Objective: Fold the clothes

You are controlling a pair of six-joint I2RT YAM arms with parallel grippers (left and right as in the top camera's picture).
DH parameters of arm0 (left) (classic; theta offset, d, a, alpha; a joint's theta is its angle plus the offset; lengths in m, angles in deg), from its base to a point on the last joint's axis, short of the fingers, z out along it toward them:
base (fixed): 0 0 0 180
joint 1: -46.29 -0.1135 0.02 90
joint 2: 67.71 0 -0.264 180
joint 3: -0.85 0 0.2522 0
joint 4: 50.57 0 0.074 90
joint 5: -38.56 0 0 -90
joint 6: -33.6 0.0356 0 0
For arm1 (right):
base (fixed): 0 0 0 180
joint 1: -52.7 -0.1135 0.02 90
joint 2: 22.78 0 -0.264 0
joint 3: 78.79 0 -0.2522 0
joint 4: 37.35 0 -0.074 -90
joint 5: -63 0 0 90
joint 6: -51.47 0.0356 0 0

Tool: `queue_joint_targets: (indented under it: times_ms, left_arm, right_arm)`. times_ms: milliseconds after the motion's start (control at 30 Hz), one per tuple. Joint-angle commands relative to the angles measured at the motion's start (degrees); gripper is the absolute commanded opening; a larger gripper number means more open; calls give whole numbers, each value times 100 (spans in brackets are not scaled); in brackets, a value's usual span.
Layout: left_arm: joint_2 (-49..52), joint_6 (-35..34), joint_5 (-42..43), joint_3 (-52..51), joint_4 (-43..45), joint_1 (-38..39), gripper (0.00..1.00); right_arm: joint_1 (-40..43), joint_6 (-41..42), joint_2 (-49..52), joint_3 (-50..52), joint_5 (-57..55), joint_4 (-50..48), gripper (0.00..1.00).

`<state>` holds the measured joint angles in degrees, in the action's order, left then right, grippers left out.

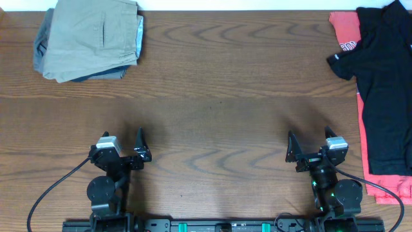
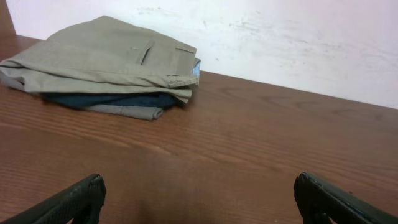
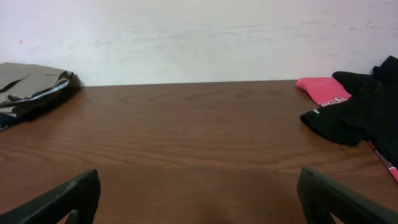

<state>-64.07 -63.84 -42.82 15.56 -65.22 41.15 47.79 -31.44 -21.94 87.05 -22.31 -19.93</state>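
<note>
The clothes, a black short-sleeved shirt (image 1: 386, 84), lie spread along the table's far right edge, running partly out of the overhead view. In the right wrist view the black shirt (image 3: 360, 112) shows at the right with a sleeve toward me. My left gripper (image 1: 122, 136) sits near the front left of the table, open and empty, far from the shirt. The left wrist view shows the left gripper (image 2: 199, 186) with only bare wood between its fingers. My right gripper (image 1: 309, 136) stands open at the front right, left of the shirt. Nothing lies between the fingers of the right gripper (image 3: 199, 180).
A red-orange T-shirt (image 1: 346, 32) lies under the black shirt, its edge showing (image 3: 320, 88). Folded khaki trousers (image 1: 90, 38) on darker folded cloth sit at the back left corner (image 2: 106, 56). The wooden table (image 1: 219, 84) meets a pale wall at the back.
</note>
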Motion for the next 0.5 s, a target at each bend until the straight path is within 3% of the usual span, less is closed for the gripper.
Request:
queue_joint_targets:
  times_ms: [0, 467]
  left_arm:
    - [7, 33, 83, -72, -229, -9, 98]
    - [7, 33, 83, -72, -229, -9, 98]
  right_arm:
    - [-31, -76, -9, 9, -37, 26, 99]
    - [-31, -76, -9, 9, -37, 26, 99]
